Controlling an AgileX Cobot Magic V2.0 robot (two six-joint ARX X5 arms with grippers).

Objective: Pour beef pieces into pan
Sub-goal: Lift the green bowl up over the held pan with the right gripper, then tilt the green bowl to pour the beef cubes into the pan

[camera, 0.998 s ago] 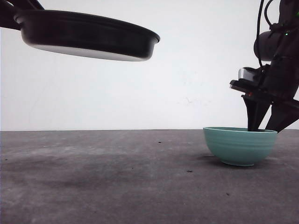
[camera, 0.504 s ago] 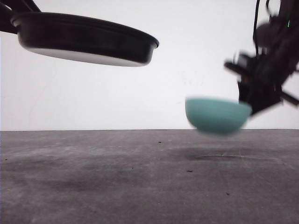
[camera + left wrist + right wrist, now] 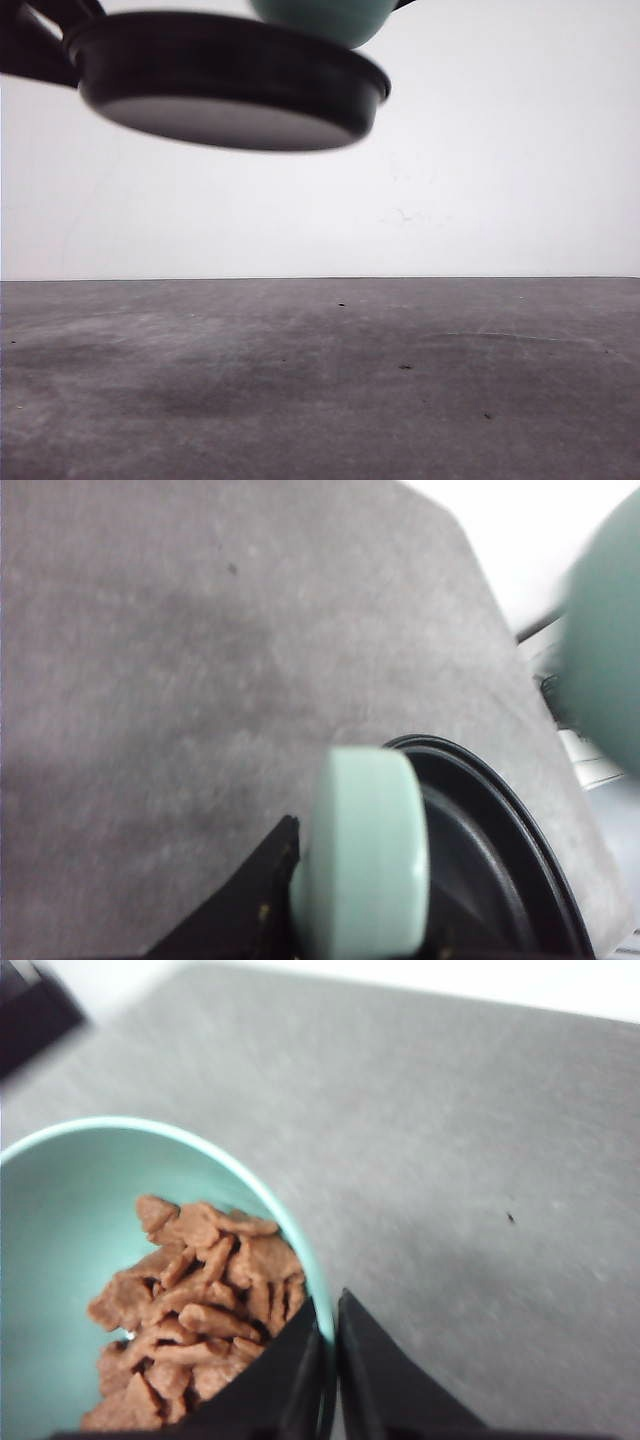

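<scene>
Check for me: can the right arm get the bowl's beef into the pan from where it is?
Probably yes: the teal bowl sits just above the pan, beef pieces inside, nothing between them.

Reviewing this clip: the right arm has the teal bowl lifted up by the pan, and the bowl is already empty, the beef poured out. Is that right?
Not quite. The teal bowl is raised beside the pan, but it is not empty: the right wrist view shows the beef pieces heaped inside it, with the right gripper fingers clamped on its rim. The pour has not happened yet.
</scene>
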